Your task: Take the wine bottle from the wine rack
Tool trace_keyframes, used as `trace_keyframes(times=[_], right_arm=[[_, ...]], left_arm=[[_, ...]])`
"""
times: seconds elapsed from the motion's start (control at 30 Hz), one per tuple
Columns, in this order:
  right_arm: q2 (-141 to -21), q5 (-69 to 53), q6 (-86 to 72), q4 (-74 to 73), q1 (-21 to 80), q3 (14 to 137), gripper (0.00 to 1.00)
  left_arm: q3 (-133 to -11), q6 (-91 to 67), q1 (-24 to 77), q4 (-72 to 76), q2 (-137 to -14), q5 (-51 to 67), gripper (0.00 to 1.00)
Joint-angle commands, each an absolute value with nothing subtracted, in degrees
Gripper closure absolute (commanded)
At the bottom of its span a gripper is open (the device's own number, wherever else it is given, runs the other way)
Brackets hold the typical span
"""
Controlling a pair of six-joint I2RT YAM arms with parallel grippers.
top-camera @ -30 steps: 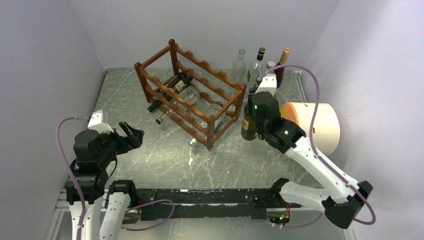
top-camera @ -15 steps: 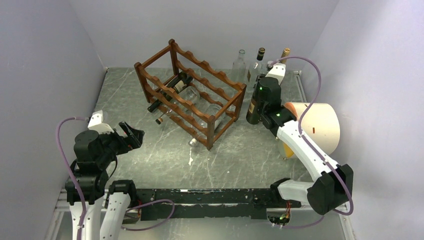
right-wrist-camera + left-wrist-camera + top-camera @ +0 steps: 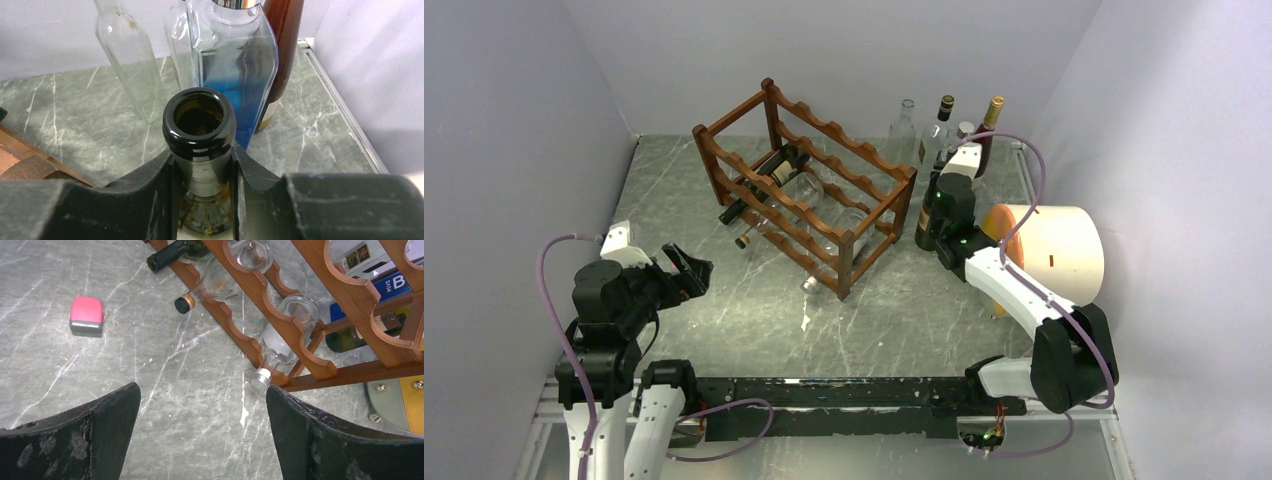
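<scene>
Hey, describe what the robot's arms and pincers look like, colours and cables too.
The left arm and right arm have white links, black joint housings and looping mauve cables. Green lights dot the right one. The left pincer and right pincer have thick, matte black fingers.

A clear bottle (image 3: 272, 345) is seen lying in the wine rack (image 3: 350, 295); a pink-and-grey block (image 3: 86, 315) is set well apart from it.

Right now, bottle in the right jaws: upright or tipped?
Upright: dark bottle, right of the wine rack, mouth pointing up, neck clamped in the jaws.
</scene>
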State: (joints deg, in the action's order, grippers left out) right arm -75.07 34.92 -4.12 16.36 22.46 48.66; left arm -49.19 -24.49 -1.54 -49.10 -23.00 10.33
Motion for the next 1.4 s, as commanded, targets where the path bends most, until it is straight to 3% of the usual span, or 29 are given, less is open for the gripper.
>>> trace_keyframes(times=[0.0, 0.13, 0.4, 0.57, 1.0, 1.37], right_arm=[[-74.66, 34.43, -3.66, 22.88, 21.97, 46.03, 1.00], [-74.37, 33.97, -4.93, 20.62, 21.87, 46.46, 0.97], [-68.32, 29.13, -5.91, 10.41, 21.88, 50.79, 0.32], [-59.46, 22.99, -8.48, 2.69, 21.88, 51.31, 0.04], [-39.59, 1.67, -12.92, -12.04, 21.88, 46.31, 0.00], [-36.96, -4.23, -13.24, -14.77, 21.87, 49.22, 0.00]], left_arm=[[-48.79, -24.43, -1.23, -47.35, -23.45, 10.70, 0.00], [-48.84, -24.43, -1.23, -47.35, -23.87, 10.81, 0.00], [-48.86, -24.35, -1.25, -47.41, -24.49, 10.79, 0.00], [-48.85, -24.18, -1.23, -47.34, -25.23, 11.18, 0.00], [-47.61, -29.65, -1.23, -43.65, -33.56, 16.32, 0.01], [-34.17, -48.10, -3.23, -13.27, -41.86, 28.11, 0.02]])
